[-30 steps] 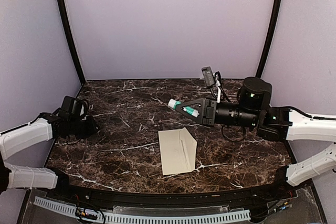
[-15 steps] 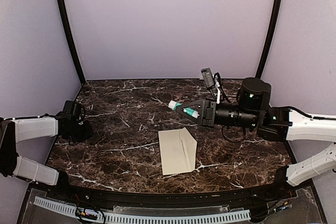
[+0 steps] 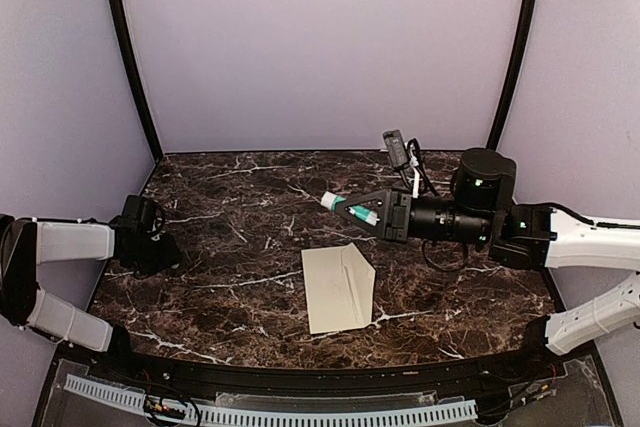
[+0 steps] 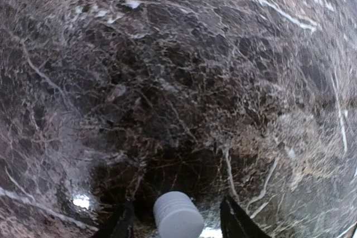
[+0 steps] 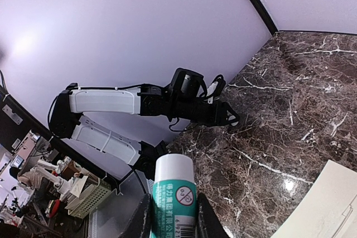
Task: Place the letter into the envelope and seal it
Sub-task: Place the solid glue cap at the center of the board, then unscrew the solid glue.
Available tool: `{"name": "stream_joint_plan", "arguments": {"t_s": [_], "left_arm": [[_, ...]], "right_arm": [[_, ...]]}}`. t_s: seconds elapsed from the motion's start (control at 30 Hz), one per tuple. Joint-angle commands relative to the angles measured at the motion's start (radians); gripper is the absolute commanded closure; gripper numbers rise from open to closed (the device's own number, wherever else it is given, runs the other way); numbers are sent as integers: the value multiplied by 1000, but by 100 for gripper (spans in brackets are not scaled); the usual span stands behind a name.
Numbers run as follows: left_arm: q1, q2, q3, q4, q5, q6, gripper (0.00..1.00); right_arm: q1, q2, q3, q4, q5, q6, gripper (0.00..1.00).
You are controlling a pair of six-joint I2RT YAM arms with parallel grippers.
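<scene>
- Left gripper (image 3: 168, 249) drawn back leftward; jaws parted, white cylinder (image 4: 177, 214) seen between them, ungripped.
- Glue stick (image 3: 335, 200) clamped in right gripper (image 3: 352, 210); envelope (image 3: 338, 287) laid flat nearby.

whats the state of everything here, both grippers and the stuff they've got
envelope: lying flat, untouched by either gripper; flap looks open, not sealed
glue stick: lifted, clamped in the right gripper
right gripper: shut on the glue stick
left gripper: jaws apart
pale cylinder: between the left fingers, gaps on both sides

On green-labelled tube (image 5: 174, 215), crossed-circle sign (image 5: 184, 195), small print illegible
</scene>
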Motion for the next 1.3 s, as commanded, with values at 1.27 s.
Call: {"name": "stream_joint_plan", "arguments": {"t_s": [1.27], "left_arm": [[-844, -77, 368, 820, 613, -479, 17]], "right_arm": [[4, 17, 34, 123, -165, -31, 100]]}}
